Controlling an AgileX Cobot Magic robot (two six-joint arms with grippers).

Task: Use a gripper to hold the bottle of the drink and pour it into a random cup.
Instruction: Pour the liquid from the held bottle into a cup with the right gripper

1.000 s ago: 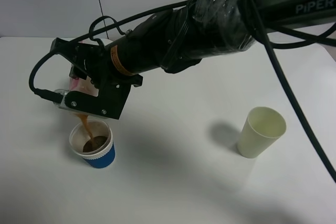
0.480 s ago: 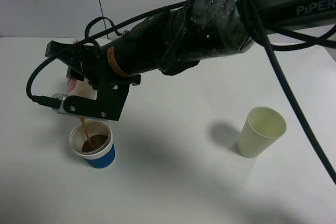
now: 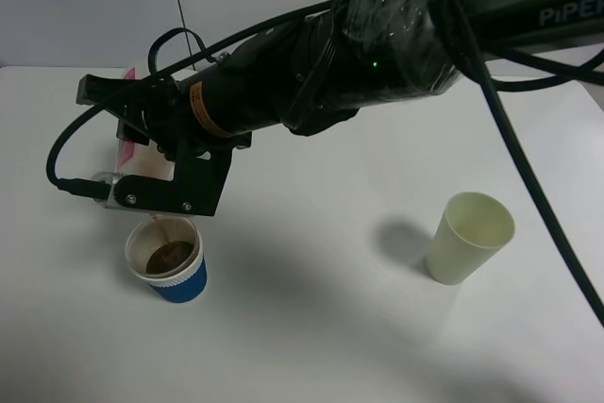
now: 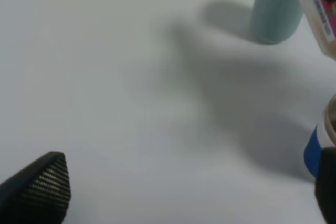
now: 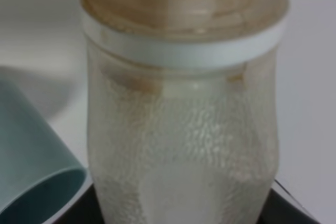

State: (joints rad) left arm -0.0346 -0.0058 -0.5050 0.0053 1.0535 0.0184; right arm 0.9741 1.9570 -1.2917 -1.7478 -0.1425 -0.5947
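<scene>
On the far left of the high view, the right gripper point(image 3: 156, 181) reaches across a white table point(image 3: 311, 327). It is clamped on the bottle of the drink point(image 3: 134, 150), which is tipped over with its mouth pointing down, just past the fingertips. A thin brown stream point(image 3: 162, 227) falls from the mouth into the cup point(image 3: 186, 285), a blue one with a white ribbed band. The cup stands directly below the gripper without touching it, and brown liquid pools inside. Behind the gripper, the black arm point(image 3: 377, 35), wrapped in plastic and trailing cables, runs up to the right. Well apart from the gripper, farther right, a pale yellow-green cup point(image 3: 469, 238) stands upright.

The right wrist view is filled by the bottle's pebbled translucent body and the white ring at its neck.

The left gripper point(image 4: 181, 190) hangs over bare table with its fingers spread wide, holding nothing. A teal tumbler point(image 4: 274, 11) stands ahead of it, and the blue cup sits just beside one fingertip point(image 4: 328, 187).
</scene>
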